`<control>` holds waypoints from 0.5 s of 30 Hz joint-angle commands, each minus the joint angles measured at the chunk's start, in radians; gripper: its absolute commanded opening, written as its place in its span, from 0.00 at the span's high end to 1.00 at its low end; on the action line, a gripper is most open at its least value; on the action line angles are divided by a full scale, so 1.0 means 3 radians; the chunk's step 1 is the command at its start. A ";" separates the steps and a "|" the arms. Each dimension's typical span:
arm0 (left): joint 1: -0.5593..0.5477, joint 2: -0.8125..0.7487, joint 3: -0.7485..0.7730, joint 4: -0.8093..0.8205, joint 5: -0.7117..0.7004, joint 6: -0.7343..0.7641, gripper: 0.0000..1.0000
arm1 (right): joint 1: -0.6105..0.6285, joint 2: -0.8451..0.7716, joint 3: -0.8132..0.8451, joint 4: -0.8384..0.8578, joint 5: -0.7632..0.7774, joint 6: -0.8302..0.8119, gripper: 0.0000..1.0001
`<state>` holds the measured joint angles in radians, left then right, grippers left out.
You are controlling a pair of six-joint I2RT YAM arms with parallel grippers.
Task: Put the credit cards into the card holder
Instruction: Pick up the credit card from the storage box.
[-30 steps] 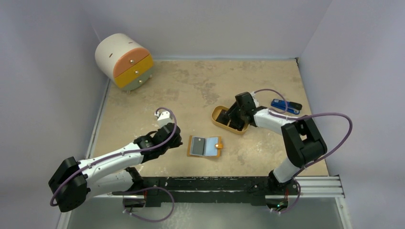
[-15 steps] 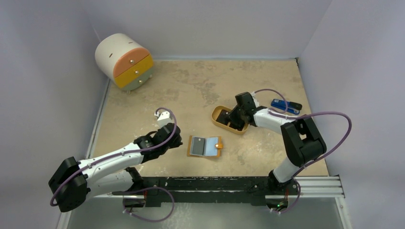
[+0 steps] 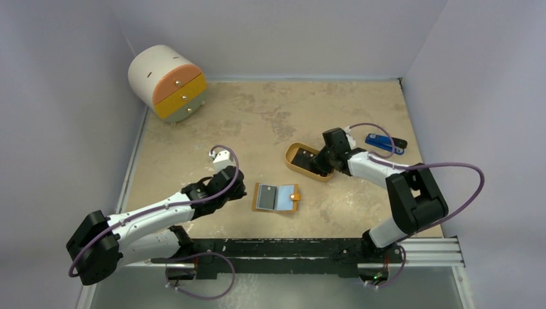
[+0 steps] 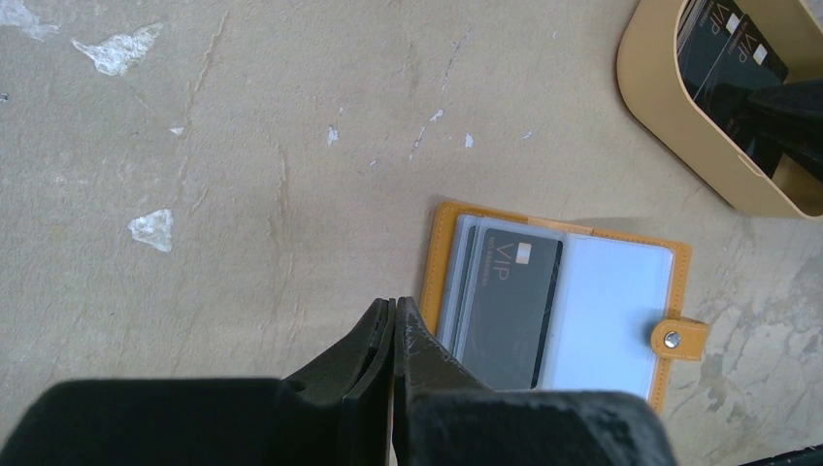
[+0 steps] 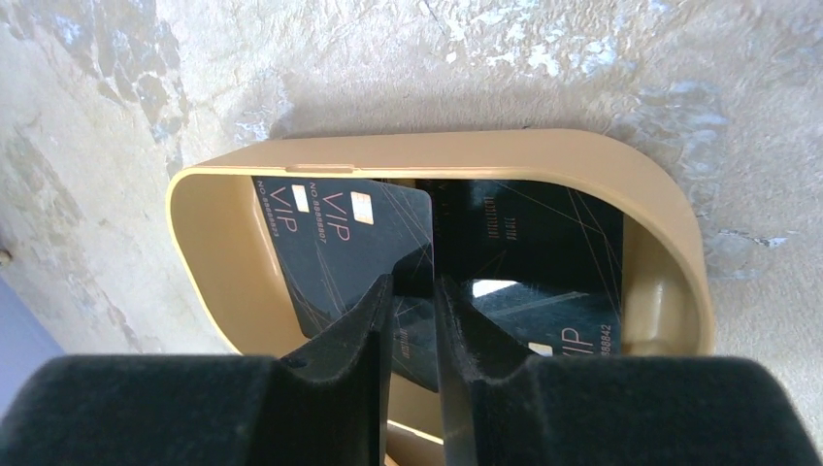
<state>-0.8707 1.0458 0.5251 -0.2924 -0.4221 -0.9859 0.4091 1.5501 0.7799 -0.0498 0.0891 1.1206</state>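
The card holder (image 3: 277, 197) lies open on the table, orange-tan with a pale inside (image 4: 621, 311). One dark VIP card (image 4: 510, 301) sits in its left sleeve. My left gripper (image 4: 395, 303) is shut and empty, just left of the holder's left edge (image 3: 239, 188). Other dark credit cards (image 5: 330, 243) (image 5: 543, 243) lie overlapping in the tan oval tray (image 5: 427, 150). My right gripper (image 5: 412, 280) reaches down into the tray (image 3: 293, 159), jaws a narrow gap apart, straddling the cards' overlapping edges. The right gripper shows in the top view (image 3: 320, 168).
A round white cabinet with orange and yellow drawers (image 3: 169, 82) stands at the back left. A blue-and-black gadget (image 3: 385, 143) lies right of the tray. Walls close in the table on three sides.
My right arm has shifted right. The left arm and the card holder have not moved.
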 commanded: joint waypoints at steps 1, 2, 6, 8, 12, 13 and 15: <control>0.0013 0.0006 -0.0018 0.0146 0.0006 -0.0047 1.00 | -0.0029 -0.0116 -0.0072 -0.0156 0.0158 -0.0099 0.79; 0.0012 0.0006 -0.0022 0.0146 0.0010 -0.0050 1.00 | -0.0029 -0.0131 -0.0082 -0.0139 0.0158 -0.0103 0.80; 0.0013 0.0011 -0.0022 0.0151 0.0016 -0.0048 1.00 | -0.0033 -0.0200 -0.0085 -0.0125 0.0151 -0.0126 0.88; 0.0013 0.0011 -0.0022 0.0151 0.0016 -0.0048 1.00 | -0.0031 -0.0248 -0.0077 -0.0126 0.0132 -0.0135 0.91; 0.0013 0.0011 -0.0022 0.0165 0.0016 -0.0050 1.00 | -0.0034 -0.0367 -0.0062 -0.0115 0.0061 -0.0148 0.95; 0.0013 0.0015 -0.0019 0.0169 0.0016 -0.0048 1.00 | -0.0033 -0.0390 -0.0055 -0.0113 0.0041 -0.0155 0.96; 0.0013 0.0021 -0.0014 0.0180 0.0021 -0.0049 1.00 | -0.0034 -0.0417 -0.0035 -0.0110 -0.0002 -0.0178 0.96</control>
<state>-0.8707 1.0489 0.5251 -0.2829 -0.4187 -0.9867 0.4046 1.4567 0.7670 -0.0544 0.0860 1.0962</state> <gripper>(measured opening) 0.006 0.049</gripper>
